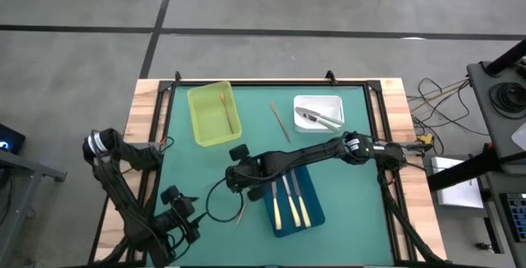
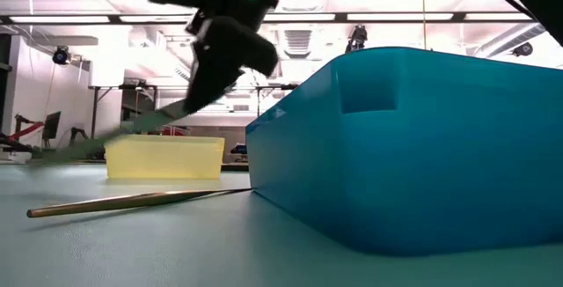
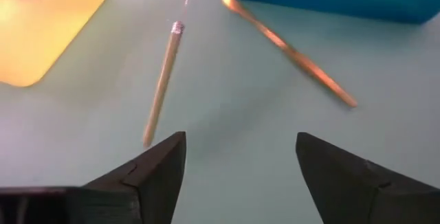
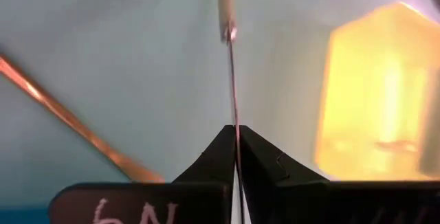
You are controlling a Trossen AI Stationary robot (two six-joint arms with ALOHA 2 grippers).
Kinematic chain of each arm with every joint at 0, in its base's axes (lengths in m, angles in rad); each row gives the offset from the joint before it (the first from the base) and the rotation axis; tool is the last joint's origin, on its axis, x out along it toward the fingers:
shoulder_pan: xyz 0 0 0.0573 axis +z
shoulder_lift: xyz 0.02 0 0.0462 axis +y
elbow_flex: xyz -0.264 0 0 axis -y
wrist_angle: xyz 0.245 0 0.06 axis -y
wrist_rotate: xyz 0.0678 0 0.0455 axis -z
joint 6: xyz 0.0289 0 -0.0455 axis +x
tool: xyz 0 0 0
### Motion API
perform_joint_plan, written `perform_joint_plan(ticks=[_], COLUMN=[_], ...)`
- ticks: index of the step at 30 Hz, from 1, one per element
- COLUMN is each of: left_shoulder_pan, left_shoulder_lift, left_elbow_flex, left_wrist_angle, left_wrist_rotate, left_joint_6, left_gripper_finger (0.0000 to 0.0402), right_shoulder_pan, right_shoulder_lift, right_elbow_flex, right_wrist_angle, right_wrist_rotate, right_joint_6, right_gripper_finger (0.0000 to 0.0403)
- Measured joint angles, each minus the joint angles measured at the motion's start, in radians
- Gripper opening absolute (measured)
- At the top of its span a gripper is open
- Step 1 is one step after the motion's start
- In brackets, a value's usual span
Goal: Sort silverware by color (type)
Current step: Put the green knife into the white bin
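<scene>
I see the knife (image 4: 227, 7) pinched by its thin blade in the right gripper (image 4: 236, 136), fingers pressed together on the metal, the cream handle sticking straight out ahead of the fingertips. From above it sits just off the blue tray's (image 1: 316, 214) left side, near the front of the green mat (image 1: 362, 169), its long axis running roughly left to right. A slim gold-copper utensil (image 3: 289, 49) lies flat on the mat close by, slanting, its rounded end toward the blue tray. Three more cream-handled knives (image 1: 289, 202) lie side by side in the blue tray, handles toward the front edge. A second gold piece (image 1: 280, 122) lies between the translucent yellow tray (image 1: 201, 120) and the white tray (image 1: 333, 103), which holds grey metal pieces (image 1: 316, 118). The left gripper (image 3: 239, 157) hovers at the front left, its dark wedge fingers well apart, holding nothing.
</scene>
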Motion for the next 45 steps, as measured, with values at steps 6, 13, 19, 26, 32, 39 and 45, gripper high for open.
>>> perform_joint_plan(ticks=[6, 13, 19, 26, 32, 39, 45], left_shoulder_pan=[0.0, 0.001, 0.019, 0.095, 0.234, 0.425, 0.563], left_shoulder_lift=[-0.079, -0.147, -0.189, -0.217, -0.251, -0.302, -0.352], left_elbow_flex=[0.058, 0.146, 0.208, 0.206, 0.202, 0.202, 0.201], left_wrist_angle=[-0.013, -0.065, -0.079, -0.079, -0.071, 0.004, 0.2], left_wrist_rotate=[-0.071, -0.235, -0.342, -0.349, -0.206, -0.167, 0.07], left_joint_6=[0.097, 0.231, 0.33, 0.458, 0.652, 1.027, 1.426], left_gripper_finger=[0.0259, 0.0251, 0.0247, 0.0247, 0.0247, 0.0247, 0.0247], right_shoulder_pan=[0.0, -0.004, -0.001, 0.011, 0.037, 0.046, 0.089], right_shoulder_lift=[-0.08, -0.201, -0.324, -0.497, -0.67, -0.863, -0.965], right_elbow_flex=[0.0, -0.016, -0.139, -0.391, -0.601, -0.796, -0.882], right_wrist_angle=[-0.103, -0.224, -0.244, -0.235, -0.2, 0.017, 0.1], right_wrist_rotate=[0.116, 0.159, 0.202, 0.316, 0.388, 0.385, 0.379], right_joint_6=[-0.079, -0.068, -0.043, 0.01, 0.075, 0.058, 0.046], right_gripper_finger=[0.0007, 0.0008, 0.0008, 0.0008, 0.0008, 0.0008, 0.0008])
